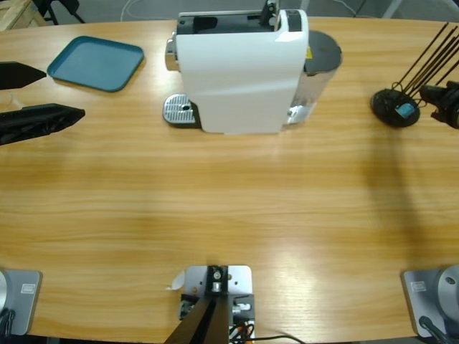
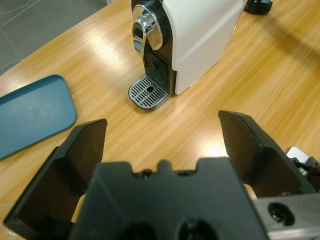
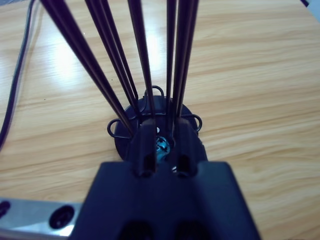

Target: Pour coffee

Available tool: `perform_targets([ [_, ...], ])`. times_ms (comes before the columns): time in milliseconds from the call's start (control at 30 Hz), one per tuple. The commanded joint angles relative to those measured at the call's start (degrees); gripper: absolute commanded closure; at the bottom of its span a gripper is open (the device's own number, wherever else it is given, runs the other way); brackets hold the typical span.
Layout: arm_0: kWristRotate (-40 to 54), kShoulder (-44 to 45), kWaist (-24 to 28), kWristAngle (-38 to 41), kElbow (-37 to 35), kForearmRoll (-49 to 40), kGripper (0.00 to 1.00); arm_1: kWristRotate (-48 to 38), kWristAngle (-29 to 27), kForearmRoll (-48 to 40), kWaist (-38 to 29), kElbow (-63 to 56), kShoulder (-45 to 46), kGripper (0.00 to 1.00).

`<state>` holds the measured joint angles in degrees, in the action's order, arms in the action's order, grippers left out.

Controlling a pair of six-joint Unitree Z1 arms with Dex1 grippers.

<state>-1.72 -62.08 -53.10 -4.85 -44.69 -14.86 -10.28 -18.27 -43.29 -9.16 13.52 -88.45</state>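
- High cam: fixed overhead, looks straight down on the table (image 1: 229, 201); white coffee machine (image 1: 240, 72) at far centre, blue tray (image 1: 97, 63) far left, black capsule rack (image 1: 394, 107) far right.
- Left wrist cam: low at the table's left side, faces right toward machine front and drip grate (image 2: 147, 91), mid-range; shares machine (image 2: 200, 35) + tray (image 2: 32, 112) w/ high cam.
- Right wrist cam: v. close, looks down onto the rack (image 3: 155, 127) base & rods; shares the rack w/ high cam.

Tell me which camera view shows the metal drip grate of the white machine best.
The left wrist view: the drip grate lies unobstructed below the chrome spout, its slots and centre hole plain. The high view shows it small, partly under the white machine. The right wrist view shows none of it.
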Motion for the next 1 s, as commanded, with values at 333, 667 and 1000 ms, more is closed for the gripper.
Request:
perform_targets([
  [333, -0.9, 0.7, 0.3, 0.0, 2.8, 1.2, 0.036, -1.1, 4.0, 6.0, 3.4, 1.9, -2.6, 0.52],
  [667, -1.2, 0.8, 0.3, 0.0, 2.9, 1.5, 0.037, -1.5, 5.6, 3.7, 3.5, 1.5, -6.5, 0.533],
  [1000, -1.2, 0.9, 0.3, 0.0, 2.9, 1.5, 0.038, -1.7, 7.5, 1.1, 4.4, 1.5, -9.6, 0.54],
])
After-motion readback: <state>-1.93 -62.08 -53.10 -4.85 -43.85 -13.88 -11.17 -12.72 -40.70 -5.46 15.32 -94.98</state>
